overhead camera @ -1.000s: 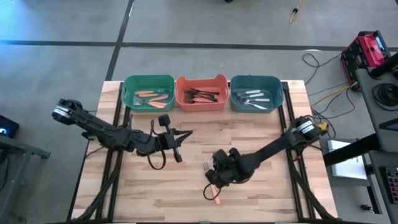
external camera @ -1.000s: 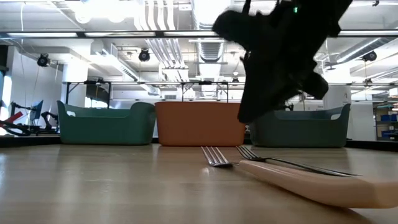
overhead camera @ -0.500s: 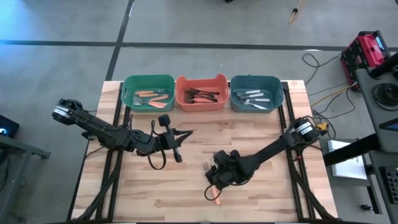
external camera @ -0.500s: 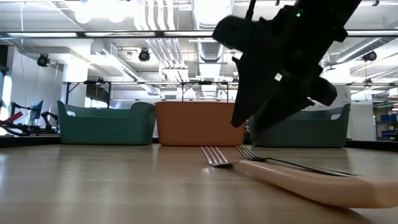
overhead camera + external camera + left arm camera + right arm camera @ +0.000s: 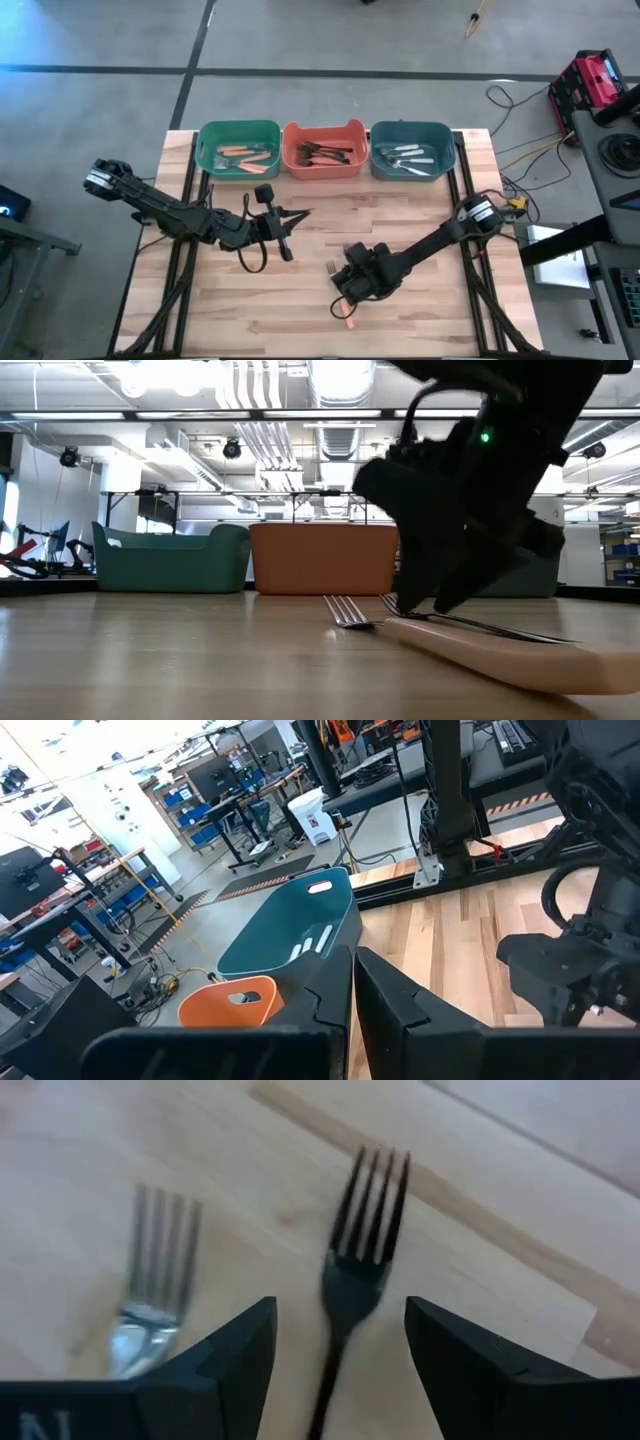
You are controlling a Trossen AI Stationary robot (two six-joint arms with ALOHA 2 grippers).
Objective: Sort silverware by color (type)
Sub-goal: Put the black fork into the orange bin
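Right end effector [image 5: 340, 1350] astride fork [image 5: 358, 1250], tines forward.

— Can anything be read here?

— Only one mark: a white capital "N", cut off at the picture's edge. It is printed on a dark plastic finger [image 5: 200, 1370] of the right gripper [image 5: 340, 1330], just beside the silver metal fork [image 5: 365, 1230].

— And the red case [image 5: 590, 80], well apart from that fork?

— Its markings are too small to tell.
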